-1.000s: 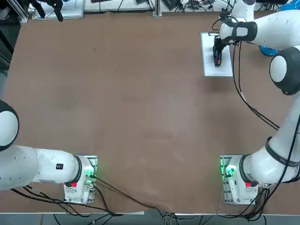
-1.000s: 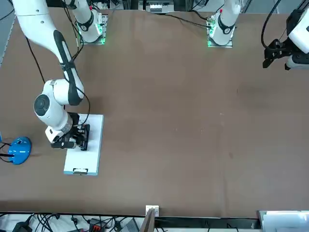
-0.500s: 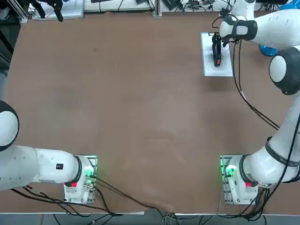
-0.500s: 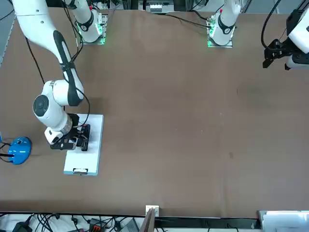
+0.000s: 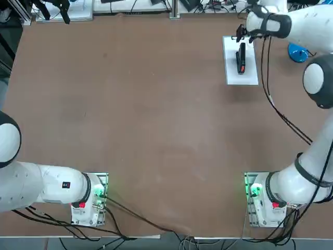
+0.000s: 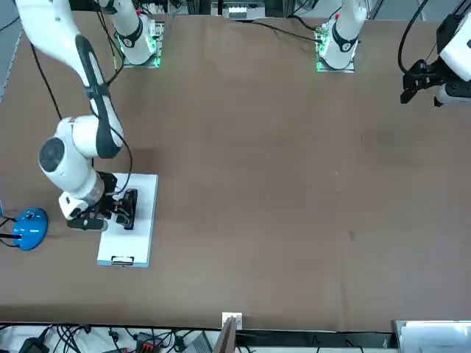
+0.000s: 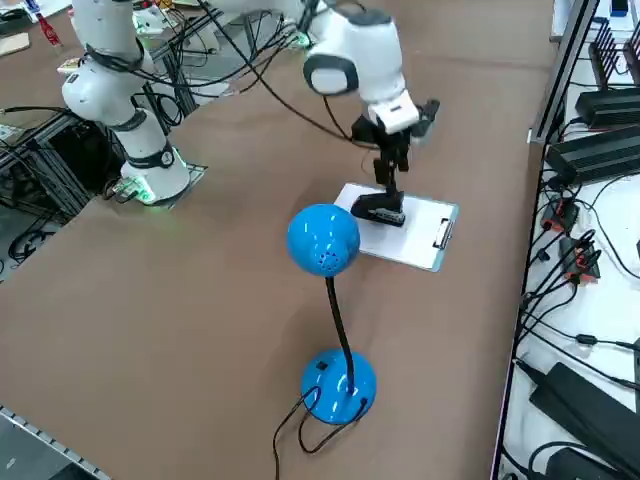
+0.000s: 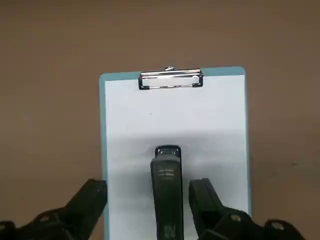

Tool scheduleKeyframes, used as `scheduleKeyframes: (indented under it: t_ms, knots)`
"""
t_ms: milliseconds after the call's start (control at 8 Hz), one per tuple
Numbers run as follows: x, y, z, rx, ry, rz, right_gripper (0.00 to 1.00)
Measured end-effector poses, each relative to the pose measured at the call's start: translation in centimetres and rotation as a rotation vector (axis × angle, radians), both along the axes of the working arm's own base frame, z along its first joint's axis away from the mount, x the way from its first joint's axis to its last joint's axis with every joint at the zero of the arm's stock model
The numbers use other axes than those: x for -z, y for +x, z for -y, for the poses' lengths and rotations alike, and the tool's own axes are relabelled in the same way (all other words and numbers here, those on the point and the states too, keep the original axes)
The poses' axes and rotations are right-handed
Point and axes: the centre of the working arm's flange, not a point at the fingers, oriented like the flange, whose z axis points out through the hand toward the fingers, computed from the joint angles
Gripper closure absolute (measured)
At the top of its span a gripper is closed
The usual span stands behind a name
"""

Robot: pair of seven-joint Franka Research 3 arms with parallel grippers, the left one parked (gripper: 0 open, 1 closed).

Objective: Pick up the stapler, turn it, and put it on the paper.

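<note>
We count one table, one paper, one blue desk lamp, one stapler and one working gripper. The brown table fills almost all of the top view.

The paper is one white sheet on a light blue board, with one metal clip at its short edge. It lies flat at the far right part of the table, and the clip is on the far end. In the right side view the same sheet is behind the lamp.

The blue desk lamp stands on the table at the right of the paper, well apart from it — we see one round head and one round base.

The stapler is black and lies along the length of the paper, in its middle part, with the paper white on both sides of it. Its far end points to the clip.

The right gripper hangs above the stapler, over the sheet. Its two fingers are spread wide — one at each side of the stapler, with a gap to it on both sides. They hold nothing and touch nothing.
</note>
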Motion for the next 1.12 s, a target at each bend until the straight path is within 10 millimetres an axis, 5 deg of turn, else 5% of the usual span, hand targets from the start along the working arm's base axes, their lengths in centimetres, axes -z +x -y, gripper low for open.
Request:
scheduleKeyframes:
  t_ms: [875,1125]
  knots:
    - [-22.6,-6.1,3.7,-0.036,-0.001,-0.167,0.00]
    - [-26.7,-7.4,5.2,-0.016,-0.003,-0.207,0.00]
